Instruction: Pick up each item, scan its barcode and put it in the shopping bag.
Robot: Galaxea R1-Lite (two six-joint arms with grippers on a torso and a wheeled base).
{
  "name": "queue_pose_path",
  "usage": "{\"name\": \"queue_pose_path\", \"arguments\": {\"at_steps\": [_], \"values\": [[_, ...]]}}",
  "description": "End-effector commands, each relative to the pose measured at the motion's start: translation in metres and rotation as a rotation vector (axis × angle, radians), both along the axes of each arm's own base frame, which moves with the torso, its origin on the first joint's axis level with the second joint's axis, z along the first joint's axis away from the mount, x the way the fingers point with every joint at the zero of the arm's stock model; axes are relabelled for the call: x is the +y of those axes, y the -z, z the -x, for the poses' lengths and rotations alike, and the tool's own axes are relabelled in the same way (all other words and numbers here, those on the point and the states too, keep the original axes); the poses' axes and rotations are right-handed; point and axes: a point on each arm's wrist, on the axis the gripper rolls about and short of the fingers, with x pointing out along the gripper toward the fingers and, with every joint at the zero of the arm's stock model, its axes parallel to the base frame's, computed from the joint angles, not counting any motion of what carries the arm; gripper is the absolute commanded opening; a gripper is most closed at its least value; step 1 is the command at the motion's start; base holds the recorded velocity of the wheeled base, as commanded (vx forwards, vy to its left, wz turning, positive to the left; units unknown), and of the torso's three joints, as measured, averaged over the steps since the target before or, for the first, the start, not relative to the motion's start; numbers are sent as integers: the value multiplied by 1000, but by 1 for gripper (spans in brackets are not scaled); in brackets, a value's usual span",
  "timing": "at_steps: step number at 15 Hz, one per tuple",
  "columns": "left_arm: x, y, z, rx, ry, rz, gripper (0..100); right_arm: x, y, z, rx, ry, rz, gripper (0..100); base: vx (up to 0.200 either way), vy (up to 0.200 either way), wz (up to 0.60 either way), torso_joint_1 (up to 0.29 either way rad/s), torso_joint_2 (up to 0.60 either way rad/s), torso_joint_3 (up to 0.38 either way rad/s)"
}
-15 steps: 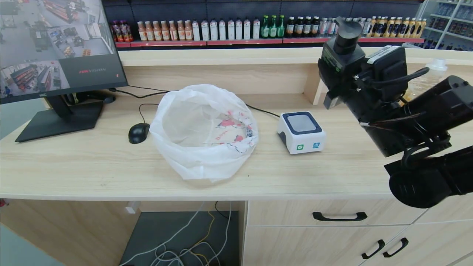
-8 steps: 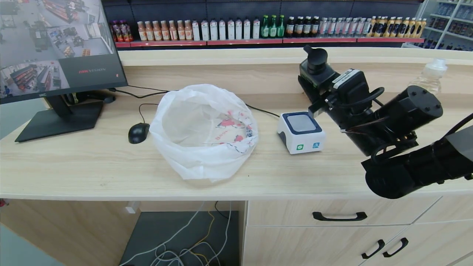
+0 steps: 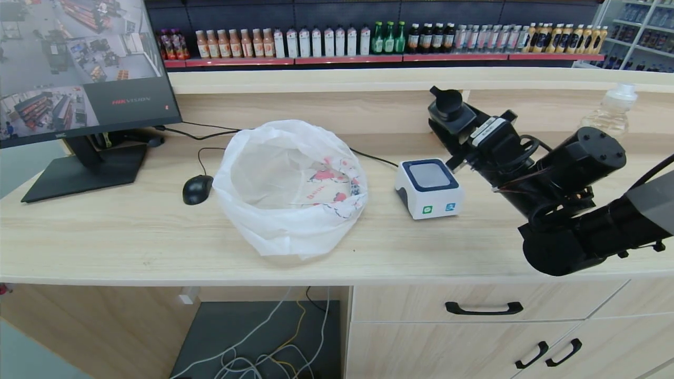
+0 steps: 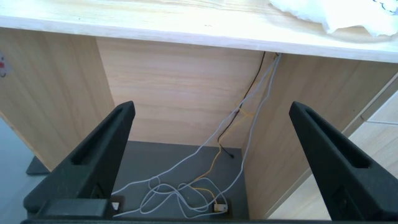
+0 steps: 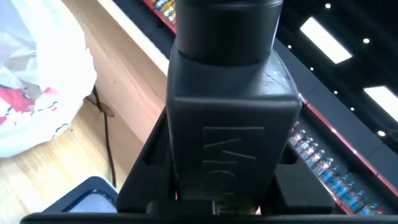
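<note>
Well, in the head view the white shopping bag [image 3: 289, 184] sits open near the middle of the table [image 3: 131, 237]. A black mouse [image 3: 197, 189] lies just beside it on the left, and a white scanner [image 3: 429, 188] with a dark top stands near it on the right. The right gripper [image 3: 466, 131] hangs just past the scanner's far right corner. Its fingers are clamped on a black bottle [image 3: 447, 108], which is tilted with its round cap toward the far side. A monitor [image 3: 79, 68] stands at the far left and a clear bottle [image 3: 611, 113] at the far right. In the left wrist view the left gripper [image 4: 211, 168] is below the table's near edge, its fingers [image 4: 93, 162] wide apart with nothing between them, facing loose cables [image 4: 205, 180] under the table. In the right wrist view the black bottle [image 5: 230, 124] sits in the grip, with a corner of the scanner [image 5: 87, 193] and part of the shopping bag [image 5: 31, 93] on the table beyond it.
</note>
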Motion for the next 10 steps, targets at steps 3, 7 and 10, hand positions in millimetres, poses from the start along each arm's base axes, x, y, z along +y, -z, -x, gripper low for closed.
{"name": "queue_pose_path", "arguments": {"at_steps": [3, 7, 10], "values": [[0, 0, 0, 0, -1, 0, 100, 6, 18, 3, 43, -19, 49, 0, 0, 0, 0, 0, 0, 0], [0, 0, 0, 0, -1, 0, 100, 6, 26, 6, 53, -36, 96, 0, 0, 0, 0, 0, 0, 0], [0, 0, 0, 0, -1, 0, 100, 7, 31, 6, 61, -39, 109, 0, 0, 0, 0, 0, 0, 0]]}}
